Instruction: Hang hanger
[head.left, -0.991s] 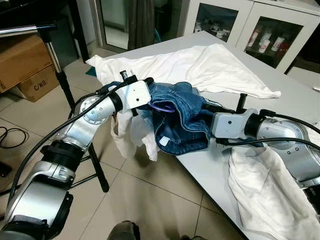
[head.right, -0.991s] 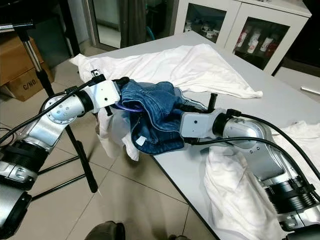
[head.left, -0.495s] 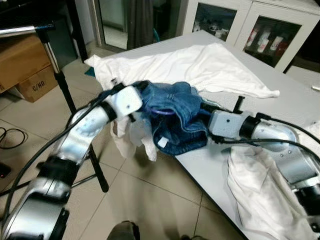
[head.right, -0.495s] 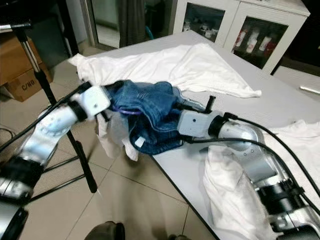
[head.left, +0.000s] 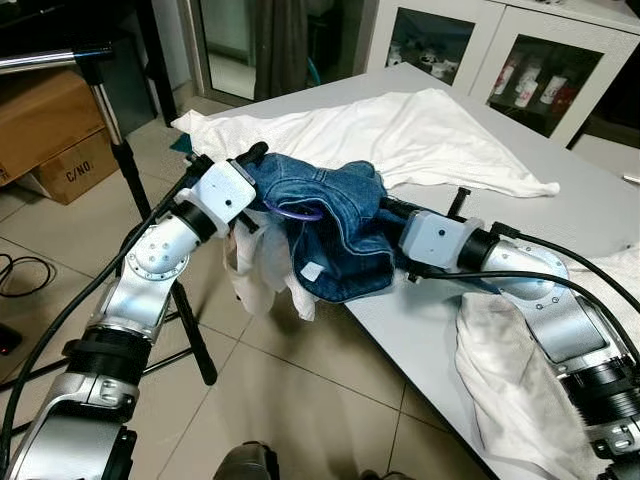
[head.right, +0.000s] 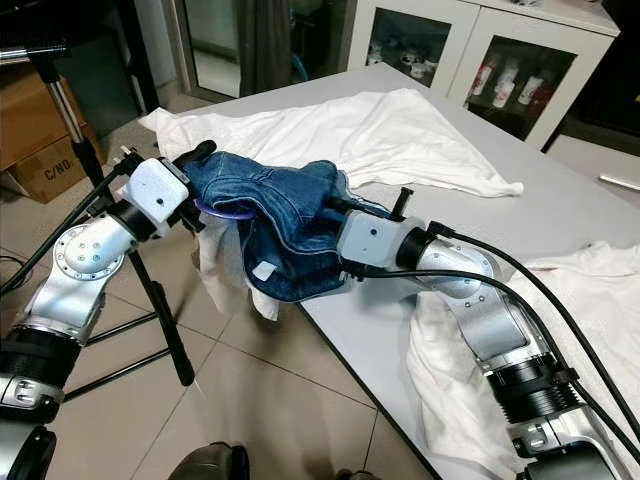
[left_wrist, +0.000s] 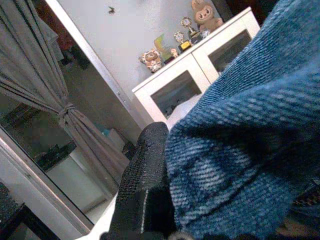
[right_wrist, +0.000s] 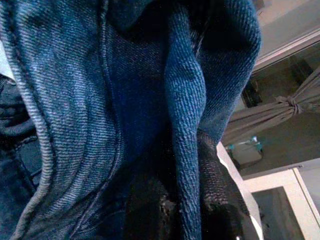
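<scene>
Hanging between both grippers: jeans (head.left: 335, 225) (purple hanger (head.left: 295, 212) inside).

Purple hanger (head.left: 296, 212) mostly buried in denim garment (head.left: 335, 235), both grippers' fingertips seemingly hidden too — grip unclear

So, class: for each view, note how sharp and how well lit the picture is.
Both eye views: sharp, evenly lit, the jeans and table crisp. Left wrist view: bright behind, the denim close and soft, one finger dark. Right wrist view: dim, the folds in deep shadow, the weave still clear.
</scene>
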